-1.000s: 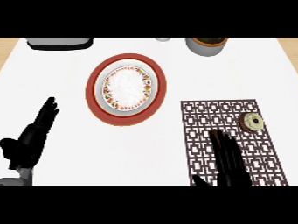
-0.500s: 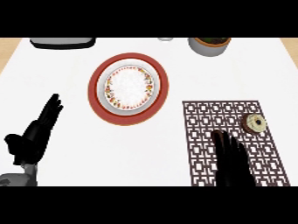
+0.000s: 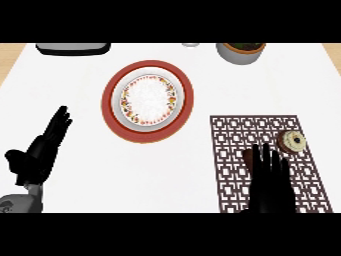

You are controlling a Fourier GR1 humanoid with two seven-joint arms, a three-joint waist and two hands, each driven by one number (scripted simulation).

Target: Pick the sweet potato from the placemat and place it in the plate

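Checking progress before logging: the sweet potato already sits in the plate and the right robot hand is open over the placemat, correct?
Not quite. The head view shows the sweet potato on the placemat, not in the plate. The right robot hand is indeed open over the placemat.

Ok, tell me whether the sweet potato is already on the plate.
No. The sweet potato lies on the placemat, right of the plate, with the right hand partly covering it.
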